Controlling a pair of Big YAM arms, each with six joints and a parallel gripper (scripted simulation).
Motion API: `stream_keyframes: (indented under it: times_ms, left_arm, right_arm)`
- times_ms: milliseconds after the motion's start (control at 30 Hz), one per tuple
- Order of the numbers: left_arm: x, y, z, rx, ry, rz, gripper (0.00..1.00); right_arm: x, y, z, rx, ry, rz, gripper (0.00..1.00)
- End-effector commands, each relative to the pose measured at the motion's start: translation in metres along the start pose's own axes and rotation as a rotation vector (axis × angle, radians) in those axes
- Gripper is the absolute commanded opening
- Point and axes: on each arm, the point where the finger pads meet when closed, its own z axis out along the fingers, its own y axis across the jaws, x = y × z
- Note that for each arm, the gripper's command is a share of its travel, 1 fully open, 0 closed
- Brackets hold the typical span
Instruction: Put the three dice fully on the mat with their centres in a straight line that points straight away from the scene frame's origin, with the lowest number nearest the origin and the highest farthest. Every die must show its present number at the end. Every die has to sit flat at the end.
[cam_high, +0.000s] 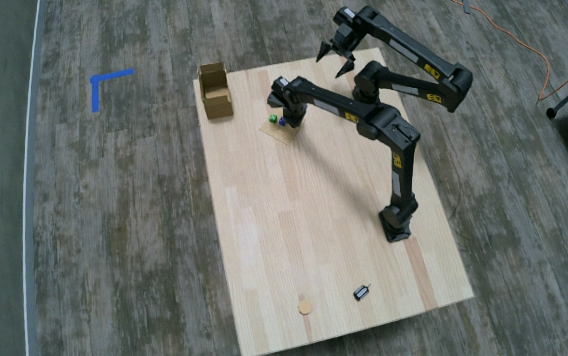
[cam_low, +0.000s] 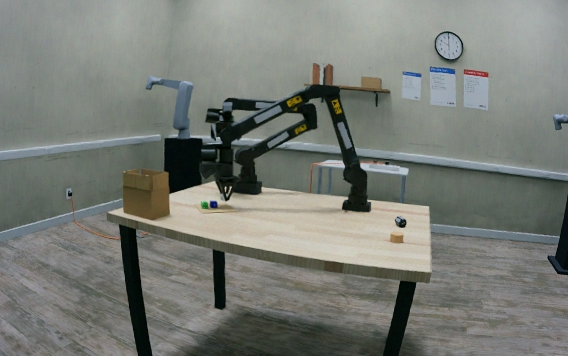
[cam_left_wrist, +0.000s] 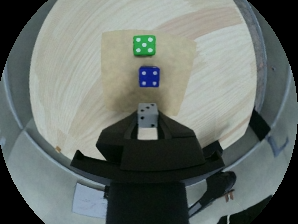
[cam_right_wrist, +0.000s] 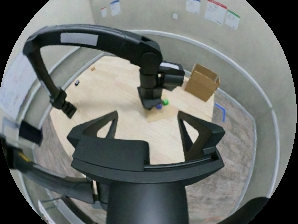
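The tan mat (cam_high: 285, 135) (cam_low: 216, 211) (cam_left_wrist: 116, 70) (cam_right_wrist: 162, 116) carries two dice. The green die (cam_high: 273, 118) (cam_low: 204, 205) (cam_left_wrist: 144, 45) lies flat showing five. The blue die (cam_high: 280, 121) (cam_low: 213, 204) (cam_left_wrist: 149, 77) lies flat beside it showing four. My left gripper (cam_low: 226, 198) (cam_left_wrist: 147, 113) is shut on the light grey die (cam_left_wrist: 147, 115), low over the mat's edge on the blue die's other side from green. Its dark pips show on two faces; I cannot tell its upward number for certain. My right gripper (cam_high: 330, 66) is open and empty, high above the table.
An open cardboard box (cam_high: 216, 95) (cam_low: 146, 194) (cam_right_wrist: 202, 82) stands at the table corner near the mat. A blue corner mark (cam_high: 95, 79) is on the floor beyond it. A round wooden disc (cam_high: 305, 307) (cam_low: 396, 237) and a small dark object (cam_high: 361, 292) (cam_low: 400, 221) lie at the far end.
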Motion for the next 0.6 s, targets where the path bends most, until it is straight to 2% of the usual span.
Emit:
stream_keyframes:
  times_ms: [0,567]
  left_arm:
    - [-0.028,-0.008,-0.058,0.029,-0.093,-0.017,0.2]
    - [-0.024,0.004,-0.07,0.02,-0.062,-0.039,0.2]
  right_arm:
    - [-0.011,-0.005,-0.004,0.006,-0.01,-0.032,1.0]
    - [-0.011,-0.005,-0.004,0.006,-0.01,-0.032,1.0]
